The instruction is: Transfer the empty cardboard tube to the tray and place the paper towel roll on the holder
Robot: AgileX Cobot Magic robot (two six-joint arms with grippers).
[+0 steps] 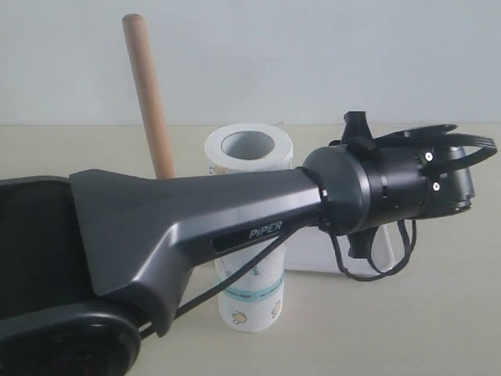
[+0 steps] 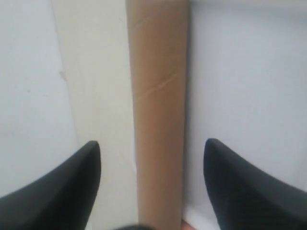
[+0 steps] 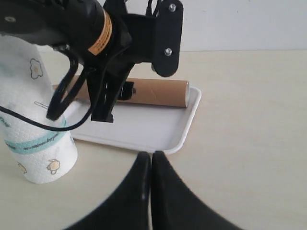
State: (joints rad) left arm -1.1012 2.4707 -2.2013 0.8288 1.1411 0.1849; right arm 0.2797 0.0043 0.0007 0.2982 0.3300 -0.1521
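Observation:
The brown cardboard tube (image 3: 158,93) lies flat in the white tray (image 3: 158,132), along its far rim. My left gripper (image 2: 151,146) hangs over the tube (image 2: 158,96), open, with both fingers well clear of its sides. The paper towel roll (image 1: 249,149) stands upright on the table beside the tray, partly behind my left arm (image 1: 196,215). Only the holder's wooden pole (image 1: 147,94) shows, behind the roll; its base is hidden. My right gripper (image 3: 151,155) is shut and empty, held above the table well back from the tray.
My left arm stretches across the middle of the exterior view and hides most of the tray (image 1: 313,254). A loose black cable (image 1: 235,278) hangs from it in front of the roll. A pale wall stands behind the beige table (image 3: 249,143).

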